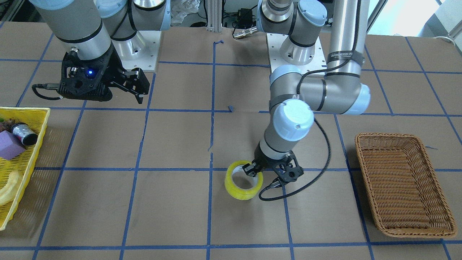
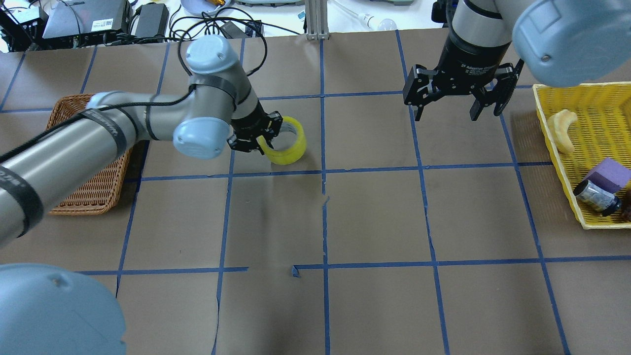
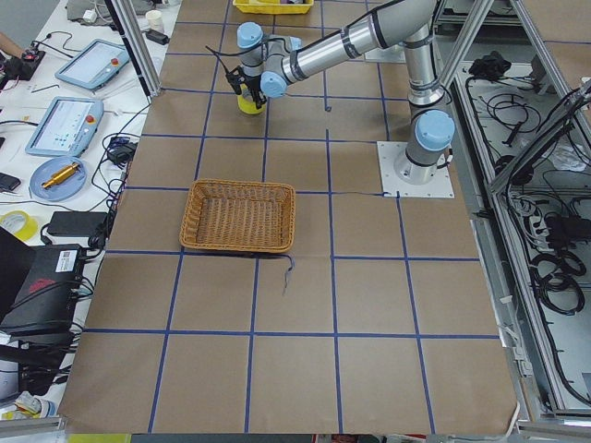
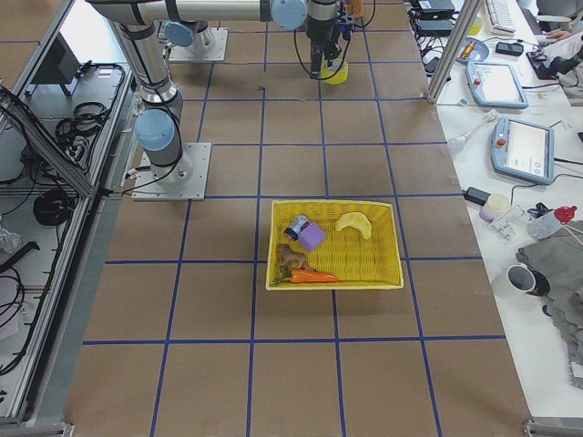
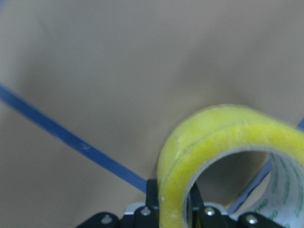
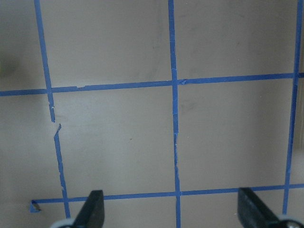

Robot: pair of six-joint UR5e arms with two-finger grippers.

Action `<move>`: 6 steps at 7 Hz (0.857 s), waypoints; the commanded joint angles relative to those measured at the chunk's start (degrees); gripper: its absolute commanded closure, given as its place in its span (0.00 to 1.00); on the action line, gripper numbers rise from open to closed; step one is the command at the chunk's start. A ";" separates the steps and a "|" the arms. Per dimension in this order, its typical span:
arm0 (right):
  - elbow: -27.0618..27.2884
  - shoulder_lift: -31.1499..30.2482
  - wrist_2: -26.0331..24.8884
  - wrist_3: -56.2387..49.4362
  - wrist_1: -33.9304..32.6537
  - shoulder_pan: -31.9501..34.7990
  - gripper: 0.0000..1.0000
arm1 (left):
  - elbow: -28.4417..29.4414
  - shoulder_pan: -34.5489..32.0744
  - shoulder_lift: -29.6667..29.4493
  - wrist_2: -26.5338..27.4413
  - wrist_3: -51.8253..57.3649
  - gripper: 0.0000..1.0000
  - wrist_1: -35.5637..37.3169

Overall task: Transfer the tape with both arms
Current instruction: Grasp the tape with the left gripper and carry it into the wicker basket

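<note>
We see the left gripper [image 2: 266,136] clamped on the wall of the tape [image 2: 292,154], one finger inside the ring, just left of centre in the overhead view. The right gripper [image 2: 446,114] hangs at upper right, fingers spread wide, holding nothing.

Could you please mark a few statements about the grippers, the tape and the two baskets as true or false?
1. The left gripper grips the tape by its wall. True.
2. The right gripper holds the purple block. False: it is open and empty; the block lies in the yellow basket.
3. The tape lies in the wicker basket. False: that basket is empty; the left gripper holds the tape.
4. The yellow basket holds several things. True.
</note>
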 commanded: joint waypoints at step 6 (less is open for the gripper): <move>0.08 -0.82 -0.18 -0.19 -0.42 -0.46 0.00 | 6.90 35.99 -2.81 10.78 78.47 1.00 1.82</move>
